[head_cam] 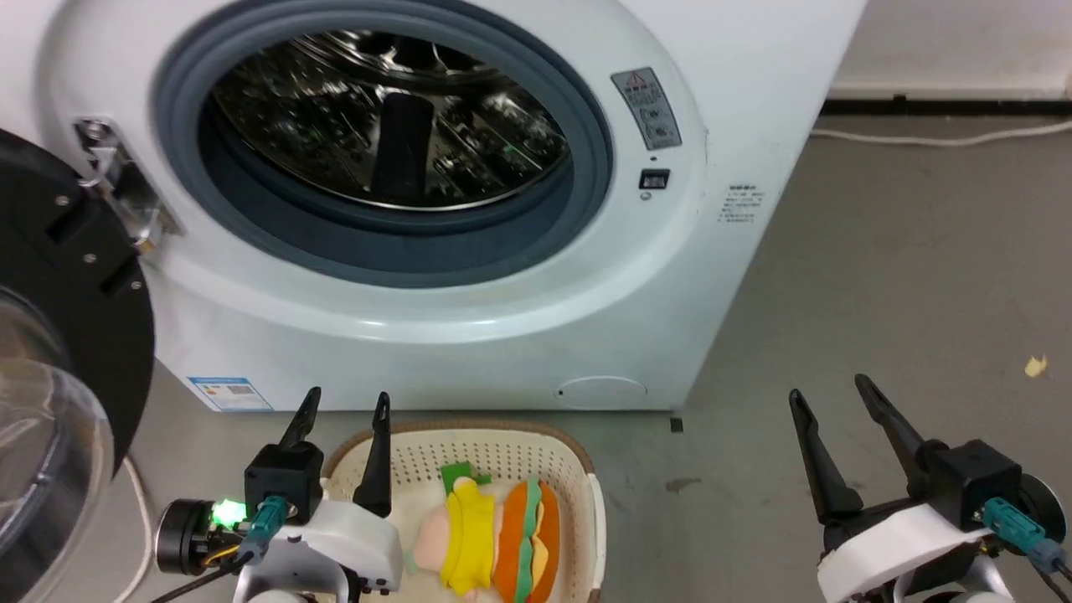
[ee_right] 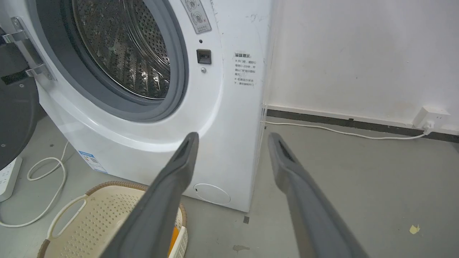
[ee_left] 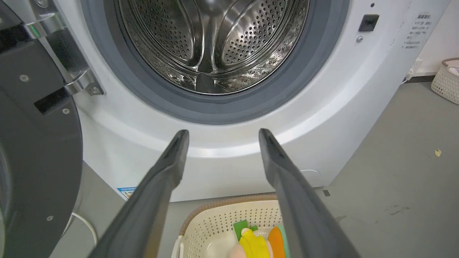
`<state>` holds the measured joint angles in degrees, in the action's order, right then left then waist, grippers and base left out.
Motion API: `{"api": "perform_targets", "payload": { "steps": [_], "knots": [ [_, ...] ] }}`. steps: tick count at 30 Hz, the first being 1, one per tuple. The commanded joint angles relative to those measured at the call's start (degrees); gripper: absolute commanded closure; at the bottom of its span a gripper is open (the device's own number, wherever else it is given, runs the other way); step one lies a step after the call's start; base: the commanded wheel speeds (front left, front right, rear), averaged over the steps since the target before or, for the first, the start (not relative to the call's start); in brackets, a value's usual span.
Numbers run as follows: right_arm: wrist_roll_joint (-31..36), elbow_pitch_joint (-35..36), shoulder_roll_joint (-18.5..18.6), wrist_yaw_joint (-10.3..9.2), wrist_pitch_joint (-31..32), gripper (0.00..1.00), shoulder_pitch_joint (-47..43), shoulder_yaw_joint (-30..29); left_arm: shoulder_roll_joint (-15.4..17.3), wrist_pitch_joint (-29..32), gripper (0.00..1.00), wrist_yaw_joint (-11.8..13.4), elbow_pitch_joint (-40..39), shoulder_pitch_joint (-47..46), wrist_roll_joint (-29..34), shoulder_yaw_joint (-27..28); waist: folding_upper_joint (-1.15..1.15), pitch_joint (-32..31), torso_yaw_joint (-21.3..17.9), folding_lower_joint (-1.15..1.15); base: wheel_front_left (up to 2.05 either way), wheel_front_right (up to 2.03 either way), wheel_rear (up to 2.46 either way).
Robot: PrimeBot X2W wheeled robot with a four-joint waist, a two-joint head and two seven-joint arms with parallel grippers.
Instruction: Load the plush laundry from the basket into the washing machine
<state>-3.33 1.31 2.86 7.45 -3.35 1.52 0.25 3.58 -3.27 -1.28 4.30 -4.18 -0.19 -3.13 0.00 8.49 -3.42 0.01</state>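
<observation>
Head view: layered orange burger plush (head_cam: 529, 536)

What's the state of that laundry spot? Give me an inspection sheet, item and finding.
Surface: grey floor, dark stain right of the basket.
Job's things: washing machine with door open at left, drum looks empty; basket on the floor before it holds the burger toy and the yellow-clad figure, side by side.
Clutter: yellowish scrap on the floor; second perforated basket by the wall.
Grippers: left gripper open, empty, over the basket's left edge; right gripper open, empty, over bare floor.
Cables: white cable along the skirting to a wall socket; looped white cord and power strip below the door.
Surroundings: white wall, black skirting.
</observation>
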Motion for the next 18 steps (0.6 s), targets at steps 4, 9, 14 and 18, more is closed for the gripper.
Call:
{"api": "perform_targets", "payload": {
  "steps": [4,9,14,18],
  "knots": [
    [-1.2,0.7,0.0,0.01,-1.0,0.00,1.5,0.1,1.0,-0.4,0.00,-0.5,2.4,-2.4,-0.2,-0.6,0.00,2.9,-1.7,-0.01,0.00,0.00,0.00],
    [-2.2,1.2,0.0,0.01,-1.6,0.00,2.3,0.5,1.7,-0.3,0.00,-0.9,5.0,-4.5,-0.2,-1.3,0.00,5.3,-3.0,-0.01,0.00,0.00,0.00],
    [-3.1,1.8,0.0,0.01,-2.1,0.00,3.2,0.9,2.6,-0.2,0.00,-1.2,7.7,-7.1,-0.3,-1.8,0.00,7.9,-4.3,-0.01,0.00,0.00,0.00],
    [-4.2,2.4,0.0,0.01,-2.9,0.00,4.0,1.5,3.8,0.0,0.00,-1.6,11.4,-10.2,-0.1,-2.9,0.00,11.1,-6.0,-0.01,0.00,0.00,0.00]
  ]
}}
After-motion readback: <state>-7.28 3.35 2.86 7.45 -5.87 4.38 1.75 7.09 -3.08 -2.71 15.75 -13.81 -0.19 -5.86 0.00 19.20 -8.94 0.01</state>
